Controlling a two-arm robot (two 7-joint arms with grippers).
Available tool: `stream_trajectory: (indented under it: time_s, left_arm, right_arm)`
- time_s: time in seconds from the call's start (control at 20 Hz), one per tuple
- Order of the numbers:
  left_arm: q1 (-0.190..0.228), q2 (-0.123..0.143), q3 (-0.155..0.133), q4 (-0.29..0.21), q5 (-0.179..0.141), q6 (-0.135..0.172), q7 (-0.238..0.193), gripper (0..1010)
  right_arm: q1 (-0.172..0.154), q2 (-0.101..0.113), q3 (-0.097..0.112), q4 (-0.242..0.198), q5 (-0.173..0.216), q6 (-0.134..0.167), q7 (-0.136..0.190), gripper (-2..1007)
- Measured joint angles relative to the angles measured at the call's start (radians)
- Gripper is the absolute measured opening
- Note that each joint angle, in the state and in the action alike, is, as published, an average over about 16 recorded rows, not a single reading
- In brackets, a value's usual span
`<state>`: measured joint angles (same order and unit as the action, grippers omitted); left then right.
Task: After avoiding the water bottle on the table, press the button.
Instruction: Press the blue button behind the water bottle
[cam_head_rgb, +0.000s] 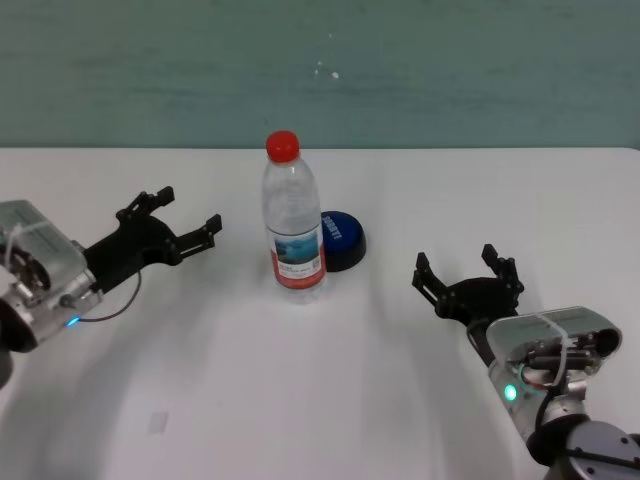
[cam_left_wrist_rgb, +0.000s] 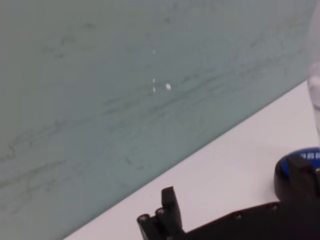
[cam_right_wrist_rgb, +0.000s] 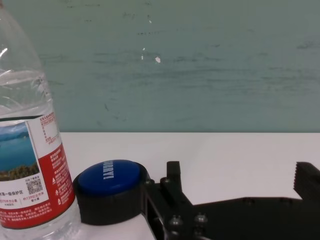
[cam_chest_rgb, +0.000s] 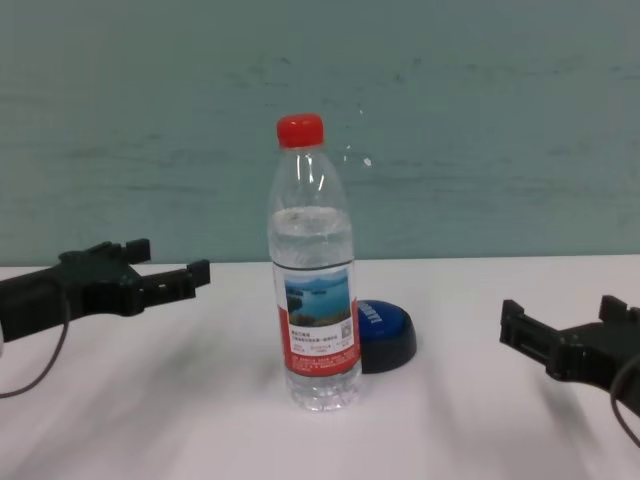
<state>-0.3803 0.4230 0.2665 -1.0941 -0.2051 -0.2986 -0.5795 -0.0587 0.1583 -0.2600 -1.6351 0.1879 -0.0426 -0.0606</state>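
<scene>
The water bottle (cam_head_rgb: 294, 225), clear with a red cap and a lake label, stands upright mid-table. The blue button (cam_head_rgb: 342, 238) on its black base sits just behind and right of it, close to the bottle. My left gripper (cam_head_rgb: 188, 208) is open and empty, hovering left of the bottle. My right gripper (cam_head_rgb: 457, 262) is open and empty, right of the button and nearer to me. The right wrist view shows the bottle (cam_right_wrist_rgb: 27, 150) beside the button (cam_right_wrist_rgb: 112, 182), beyond the open right gripper (cam_right_wrist_rgb: 240, 175). The chest view shows the bottle (cam_chest_rgb: 313, 270) partly covering the button (cam_chest_rgb: 385, 330).
The white table (cam_head_rgb: 300, 400) runs back to a teal wall. A small faint mark lies on the table at the near left (cam_head_rgb: 158, 422). The left wrist view shows the button's edge (cam_left_wrist_rgb: 300, 167) and mostly wall.
</scene>
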Motion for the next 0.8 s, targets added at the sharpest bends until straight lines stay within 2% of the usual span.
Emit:
stream_trajectory:
  time_s: [0.4,0.7,0.8]
  left_arm:
    - [-0.066,-0.026,0.045,0.094,0.001,-0.021,-0.016,1000]
    - [-0.086,-0.035,0.059,0.123,-0.001,-0.029,-0.021,1000]
    - [-0.082,-0.034,0.06,0.113,0.001,-0.025,-0.013,1000]
  right_arm:
    - [0.0,0.0,0.0,0.0,0.0,0.0,0.0,1004]
    - [0.0,0.0,0.0,0.0,0.0,0.0,0.0,1004]
    - [0.0,0.0,0.0,0.0,0.0,0.0,0.0,1004]
